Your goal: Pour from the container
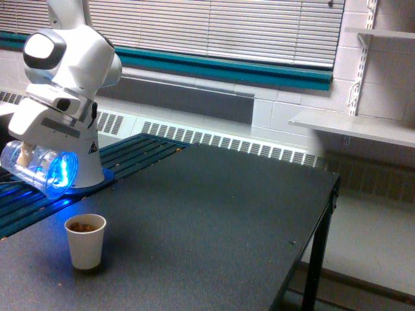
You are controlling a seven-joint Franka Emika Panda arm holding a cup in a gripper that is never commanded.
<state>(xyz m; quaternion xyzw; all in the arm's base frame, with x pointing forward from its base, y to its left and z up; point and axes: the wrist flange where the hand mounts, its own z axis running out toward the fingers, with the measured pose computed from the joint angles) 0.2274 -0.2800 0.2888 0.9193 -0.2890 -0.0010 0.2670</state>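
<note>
The container (40, 168), a clear plastic tumbler lit blue, lies almost on its side in the air at the exterior view's left, mouth toward the right. No brown bits show inside it. My gripper (26, 157) is shut on it below the white wrist. Under and slightly right of its mouth stands a small off-white paper cup (85, 241) on the dark table (214, 214), with brown bits in it.
A blue slatted rack (139, 150) and the arm's white base (87, 165) sit behind the cup. The table's right edge (327, 207) drops to the floor. A grey shelf (353, 126) juts from the wall at right.
</note>
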